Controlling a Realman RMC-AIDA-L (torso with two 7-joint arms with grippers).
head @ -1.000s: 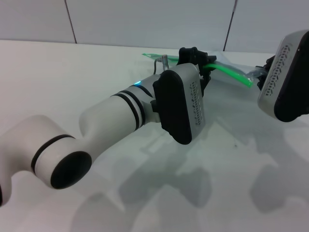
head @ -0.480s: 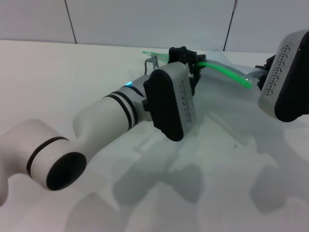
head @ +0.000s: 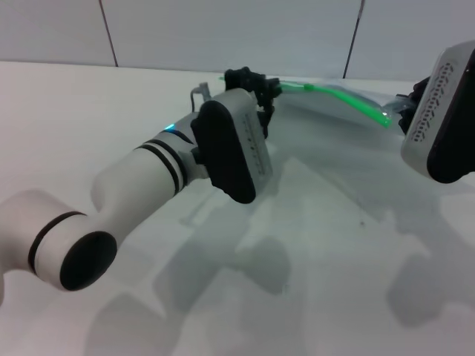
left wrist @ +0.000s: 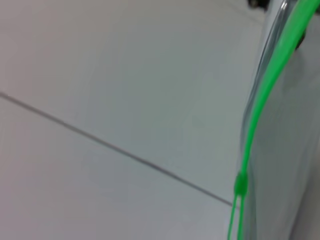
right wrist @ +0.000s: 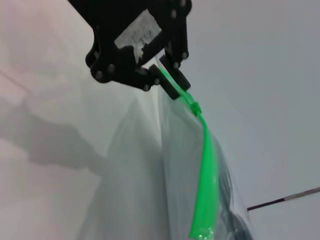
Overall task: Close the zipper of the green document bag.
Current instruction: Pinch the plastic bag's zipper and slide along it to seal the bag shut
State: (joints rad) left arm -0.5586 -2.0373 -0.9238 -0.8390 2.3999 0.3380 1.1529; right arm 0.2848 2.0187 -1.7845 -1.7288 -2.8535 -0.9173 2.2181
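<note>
I see the green document bag (head: 334,126) held up at the far side of the white table (head: 96,111), close to the wall (head: 223,30), its zipper (head: 349,104) running along the far edge. My left pincer (head: 266,87) is clamped on the zipper's left end; plenty of open table lies to its left. My right pincer (head: 404,111) sits at the strip's right end, grip unclear.

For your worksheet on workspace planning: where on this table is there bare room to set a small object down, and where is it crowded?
Free: the table between the left arm and the back wall, and the near stretch between the two arms. Crowded: the far side, where the left gripper is at the zipper of the green document bag, with the right gripper at its other end.
</note>
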